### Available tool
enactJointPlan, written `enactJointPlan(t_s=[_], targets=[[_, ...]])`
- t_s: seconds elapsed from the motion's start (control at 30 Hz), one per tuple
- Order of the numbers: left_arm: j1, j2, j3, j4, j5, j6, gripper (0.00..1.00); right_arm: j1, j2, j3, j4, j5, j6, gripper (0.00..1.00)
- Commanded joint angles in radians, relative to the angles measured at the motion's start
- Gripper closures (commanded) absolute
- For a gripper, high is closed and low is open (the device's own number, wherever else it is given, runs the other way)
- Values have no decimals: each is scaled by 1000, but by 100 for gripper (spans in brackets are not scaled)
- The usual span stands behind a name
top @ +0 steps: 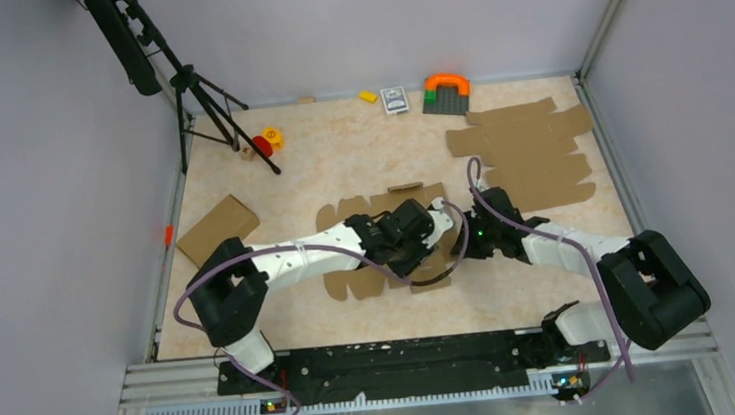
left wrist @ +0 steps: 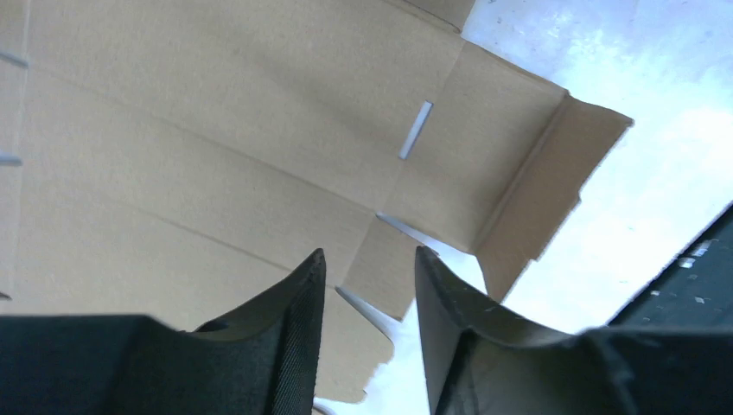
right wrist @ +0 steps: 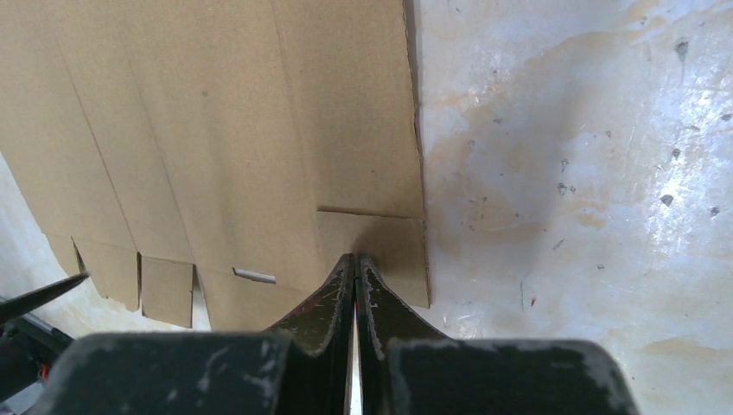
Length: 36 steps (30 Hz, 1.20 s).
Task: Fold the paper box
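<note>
No text, label, brand or number can be read: the paper box (left wrist: 216, 173) is plain brown, and the print on the small card pack (top: 394, 100), far beyond the left gripper (left wrist: 369, 255), is too small to make out.

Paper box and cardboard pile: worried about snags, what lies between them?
Top view: a purple cable loops over bare table between paper box and pile.

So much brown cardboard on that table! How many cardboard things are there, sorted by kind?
Flat brown die-cut paper box, mid-table: 1
Pile of similar flat brown cardboard sheets, far right (too overlapped to count singly): 1
Folded-up brown cardboard box, left side: 1
Total: 3
</note>
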Motion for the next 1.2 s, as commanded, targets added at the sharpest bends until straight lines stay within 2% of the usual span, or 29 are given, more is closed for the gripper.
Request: enactJointPlan(t_s=[0.0, 0.03, 0.07, 0.1, 0.13, 0.2, 0.3, 0.43, 0.77, 0.93, 1.17], targets=[[-2, -133, -48, 17, -5, -131, 61, -2, 61, -23, -95, 51, -40, 100], [-2, -155, -75, 31, -9, -179, 71, -2, 65, -21, -91, 45, -39, 100], [-3, -176, -103, 51, -8, -234, 87, -2, 68, -20, -88, 41, -37, 100], [-7, -202, -148, 76, 0, -288, 99, -2, 69, -19, -84, 38, -35, 100], [-13, -229, -189, 109, 12, -344, 100, -2, 69, -19, -80, 36, -33, 100], [-28, -270, -260, 176, 35, -440, 100, -2, 69, -15, -78, 35, -30, 100], [-53, -270, -309, 189, 6, -576, 100, -3, 73, -9, -80, 35, -35, 100], [-88, -234, -344, 212, -45, -667, 100, -2, 77, 1, -110, 71, -30, 100], [-101, -140, -317, 224, -173, -711, 100, -3, 71, 1, -133, 88, -30, 100], [-101, -108, -292, 190, -291, -742, 100, -2, 69, -1, -128, 80, -31, 100], [-96, -155, -326, 282, -348, -743, 100, -2, 75, -4, -117, 71, -38, 100]])
